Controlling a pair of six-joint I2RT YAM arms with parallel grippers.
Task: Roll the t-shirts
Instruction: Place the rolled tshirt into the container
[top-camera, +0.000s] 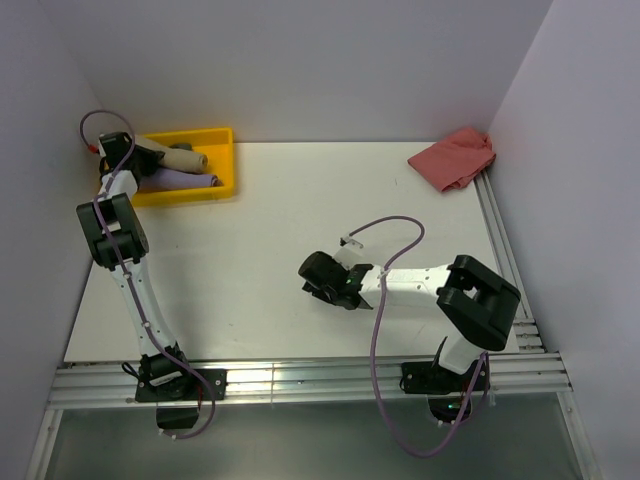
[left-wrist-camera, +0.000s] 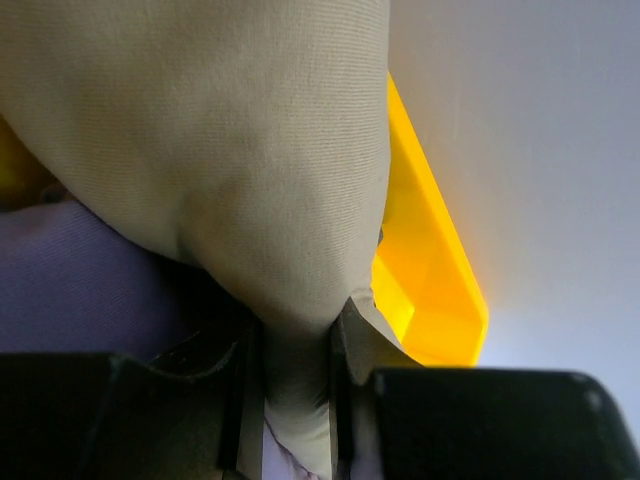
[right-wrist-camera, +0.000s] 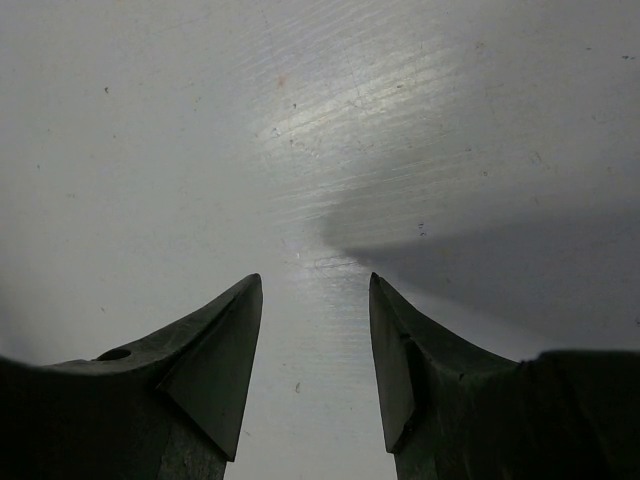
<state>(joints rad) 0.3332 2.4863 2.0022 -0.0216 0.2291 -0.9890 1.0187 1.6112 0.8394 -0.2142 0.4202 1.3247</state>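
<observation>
Tan t-shirt roll (top-camera: 188, 157) points rightward along yellow tray (top-camera: 228, 165).

No text, label, brand, number or sign can be read in any of the three views.
</observation>
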